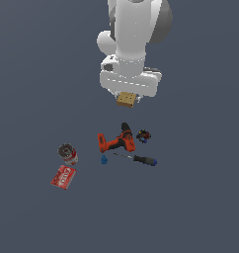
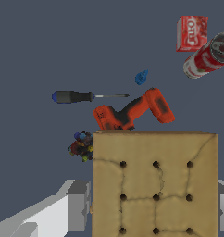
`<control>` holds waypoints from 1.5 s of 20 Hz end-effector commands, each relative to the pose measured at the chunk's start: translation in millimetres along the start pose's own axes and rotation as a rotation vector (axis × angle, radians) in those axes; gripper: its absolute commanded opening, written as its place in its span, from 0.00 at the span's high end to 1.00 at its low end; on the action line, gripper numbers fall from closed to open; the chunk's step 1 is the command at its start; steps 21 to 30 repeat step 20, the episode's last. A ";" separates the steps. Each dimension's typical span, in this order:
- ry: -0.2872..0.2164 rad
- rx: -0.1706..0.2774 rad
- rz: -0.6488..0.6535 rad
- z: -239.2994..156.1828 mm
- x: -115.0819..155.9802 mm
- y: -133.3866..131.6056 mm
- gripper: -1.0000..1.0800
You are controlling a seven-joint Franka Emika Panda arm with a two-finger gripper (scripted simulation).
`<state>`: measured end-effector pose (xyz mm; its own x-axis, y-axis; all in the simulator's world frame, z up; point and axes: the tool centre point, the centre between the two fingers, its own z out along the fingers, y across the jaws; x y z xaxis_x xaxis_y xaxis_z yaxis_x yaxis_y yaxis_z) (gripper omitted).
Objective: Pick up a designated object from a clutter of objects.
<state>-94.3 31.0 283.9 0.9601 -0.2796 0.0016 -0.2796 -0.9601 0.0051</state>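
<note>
lifted: tan block [image 1: 126, 100] held in gripper [image 1: 126, 98] jaws, above drill [image 1: 117, 142] | left: seemingly nothing

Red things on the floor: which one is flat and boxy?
The red box, farthest to the exterior view's left, beside the round can. The drill is orange-red and pistol-shaped.

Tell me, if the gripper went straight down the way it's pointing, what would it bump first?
Probably the orange-red drill. The gripper, shut on the tan block, hangs above it, and the wrist view shows the drill just past the block's edge. Depth is uncertain.
</note>
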 end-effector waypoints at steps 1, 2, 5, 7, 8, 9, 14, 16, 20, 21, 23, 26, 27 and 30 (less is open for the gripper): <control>0.000 0.000 0.000 -21.7 -6.6 -18.2 1.00; 0.000 0.000 0.000 -29.8 -8.8 -25.2 1.00; -0.001 0.002 -0.001 -51.8 -14.5 -44.2 1.00; -0.001 0.003 -0.001 -64.4 -17.5 -55.2 1.00; -0.001 0.003 -0.001 -70.0 -18.7 -60.0 1.00; -0.001 0.003 -0.001 -75.1 -19.9 -64.6 1.00; -0.002 0.005 -0.001 -93.5 -23.2 -80.9 1.00; -0.002 0.005 -0.001 -97.4 -23.7 -84.6 1.00; -0.002 0.005 -0.001 -100.4 -23.7 -86.9 1.00; -0.002 0.005 -0.001 -100.4 -23.7 -86.9 1.00; -0.002 0.005 -0.001 -100.4 -23.7 -86.9 1.00; -0.002 0.005 -0.001 -100.4 -23.7 -86.9 1.00; -0.002 0.005 -0.001 -100.4 -23.7 -86.9 1.00; -0.002 0.005 -0.001 -100.4 -23.7 -86.9 1.00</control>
